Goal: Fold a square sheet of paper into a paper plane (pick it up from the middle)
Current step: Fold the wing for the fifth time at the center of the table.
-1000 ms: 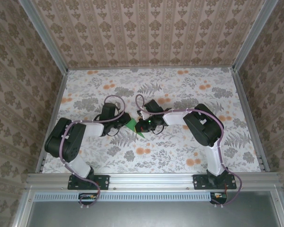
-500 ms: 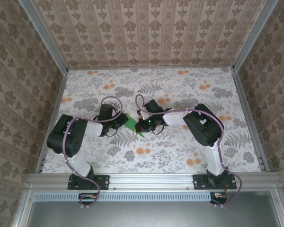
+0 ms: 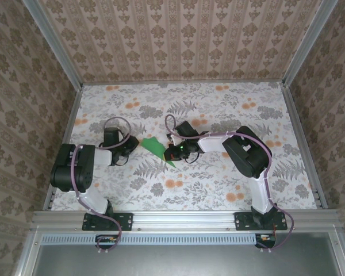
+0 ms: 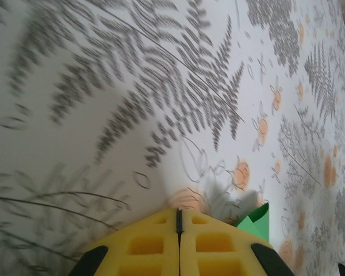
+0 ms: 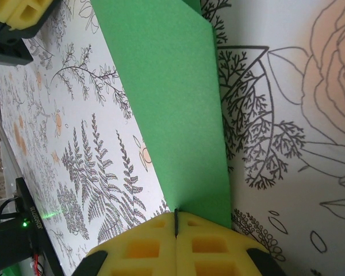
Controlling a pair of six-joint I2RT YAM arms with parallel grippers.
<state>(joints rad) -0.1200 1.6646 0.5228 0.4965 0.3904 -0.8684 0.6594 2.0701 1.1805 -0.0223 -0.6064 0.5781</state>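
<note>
At the near edge of the tabletop (image 3: 218, 109) my two arms rise from their bases and bend inward, and both wrists lie low over the flowered cloth.

My left end effector (image 3: 133, 146) is just left of the middle, with its yellow pads (image 4: 144, 244) pressed together so that only a thin seam runs between them. They hold nothing. It is near the green paper (image 3: 154, 147) but apart from it, and from my left wrist one green corner (image 4: 255, 221) pokes out beside the right pad, a little further on.

My right end effector (image 3: 170, 153) comes in from the other side and meets the paper at its right edge. Its pads are pressed together too. From that wrist the green strip (image 5: 167, 98) starts right at my fingertips and runs away from me, flat on the cloth, with one long straight edge on the right that looks creased. I cannot tell whether the paper's end is nipped between the pads or only lies under their tip.

From above the paper is a small folded shape between the two end effectors — wider toward the left one, with a narrow point toward the near side by the right one.

Beyond it the tabletop runs back to the patterned walls (image 3: 178, 40).
</note>
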